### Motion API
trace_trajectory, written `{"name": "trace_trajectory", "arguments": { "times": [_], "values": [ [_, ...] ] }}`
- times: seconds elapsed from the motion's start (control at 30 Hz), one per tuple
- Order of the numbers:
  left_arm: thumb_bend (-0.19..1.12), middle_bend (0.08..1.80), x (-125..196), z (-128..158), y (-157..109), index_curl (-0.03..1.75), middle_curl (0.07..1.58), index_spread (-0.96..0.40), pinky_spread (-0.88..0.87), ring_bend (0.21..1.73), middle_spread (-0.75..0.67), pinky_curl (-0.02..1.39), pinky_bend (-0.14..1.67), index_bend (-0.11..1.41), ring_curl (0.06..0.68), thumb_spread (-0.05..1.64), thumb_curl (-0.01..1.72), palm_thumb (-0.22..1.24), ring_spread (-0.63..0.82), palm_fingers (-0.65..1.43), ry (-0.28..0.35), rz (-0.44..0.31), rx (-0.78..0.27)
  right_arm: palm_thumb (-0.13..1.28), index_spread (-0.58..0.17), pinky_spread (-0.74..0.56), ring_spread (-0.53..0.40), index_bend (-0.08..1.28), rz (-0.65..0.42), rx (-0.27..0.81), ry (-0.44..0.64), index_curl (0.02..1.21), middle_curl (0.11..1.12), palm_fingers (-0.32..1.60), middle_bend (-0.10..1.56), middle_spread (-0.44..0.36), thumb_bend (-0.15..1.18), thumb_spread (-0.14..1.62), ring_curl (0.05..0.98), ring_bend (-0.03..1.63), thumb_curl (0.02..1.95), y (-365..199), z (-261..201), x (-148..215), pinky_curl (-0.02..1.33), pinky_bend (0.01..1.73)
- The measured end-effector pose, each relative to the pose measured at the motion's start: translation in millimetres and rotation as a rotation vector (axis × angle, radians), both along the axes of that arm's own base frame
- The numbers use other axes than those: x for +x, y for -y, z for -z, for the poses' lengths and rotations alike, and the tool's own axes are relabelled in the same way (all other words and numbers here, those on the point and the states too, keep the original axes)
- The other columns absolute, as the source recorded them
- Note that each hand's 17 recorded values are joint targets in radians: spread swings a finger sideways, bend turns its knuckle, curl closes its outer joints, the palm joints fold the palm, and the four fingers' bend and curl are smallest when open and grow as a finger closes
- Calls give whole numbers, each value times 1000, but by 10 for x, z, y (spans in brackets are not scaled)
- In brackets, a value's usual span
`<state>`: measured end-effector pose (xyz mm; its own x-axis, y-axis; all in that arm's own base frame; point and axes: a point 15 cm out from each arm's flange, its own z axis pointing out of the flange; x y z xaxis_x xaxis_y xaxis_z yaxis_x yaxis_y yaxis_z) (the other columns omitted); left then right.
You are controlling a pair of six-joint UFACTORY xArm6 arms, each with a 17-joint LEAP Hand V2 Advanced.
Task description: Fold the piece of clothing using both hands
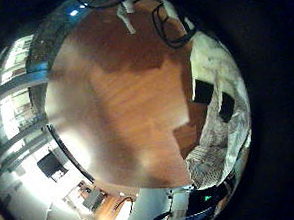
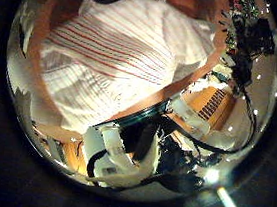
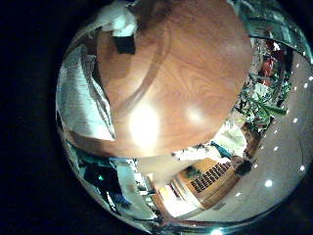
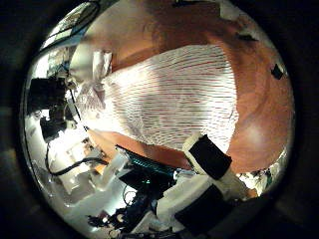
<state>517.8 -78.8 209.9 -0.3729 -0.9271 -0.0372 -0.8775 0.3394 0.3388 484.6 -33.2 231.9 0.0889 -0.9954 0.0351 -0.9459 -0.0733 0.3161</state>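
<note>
A striped piece of clothing point(image 2: 124, 57) lies spread flat on the wooden table point(image 1: 116, 92). In the left thumb side palm view it fills much of the picture, with my left hand point(image 2: 123, 152) beside it, fingers relaxed and off the cloth. In the left little finger side palm view the clothing point(image 1: 223, 120) lies along the table's side. In the right thumb side palm view the clothing point(image 4: 174, 95) lies spread out, and my right hand point(image 4: 214, 164) reaches in with a straight finger above the table's edge. In the right little finger side palm view the clothing point(image 3: 83, 98) lies at the table's point(image 3: 176, 78) side.
Bare table top stretches away from the clothing in both little finger side palm views. Room furniture and a floor point(image 3: 196, 181) show beyond the table's edge. Robot parts point(image 4: 55, 105) stand past the clothing's far side.
</note>
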Motion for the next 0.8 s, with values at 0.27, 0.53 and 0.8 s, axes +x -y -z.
{"name": "trace_trajectory", "arguments": {
  "times": [0.27, 0.53, 0.8],
  "values": [
    [-43, 168, -247, -499, 7, 466, 508, -97, 386, 847, 361, 525, 549, 60, 350, 928, 288, -26, 284, -263, 20, 40, -89, 735, -337, 420, 135, 158, -16, 20, 88, 379, 443, -3, 288, 10, -6, 1339, 358, 622, 420, 34, -806, -309, 416, 644],
    [-51, 152, -739, -405, 149, 293, 387, -83, 533, 722, 448, 416, 446, 83, 281, 926, 267, -42, 434, -187, -33, 103, -103, 736, -330, 395, 92, 173, -64, 37, 3, 359, 417, 97, 297, -13, -14, 1330, 324, 571, 412, 56, -674, -785, 350, 517],
    [-60, 167, -926, -54, 313, 202, 320, -72, 551, 681, 433, 371, 406, 92, 257, 958, 231, -64, 470, -143, 44, 129, -146, 656, -324, 365, 60, 139, -89, 50, -80, 320, 399, 98, 283, -20, -32, 1274, 309, 548, 392, 9, -93, -1150, 329, 492]
  ]
}}
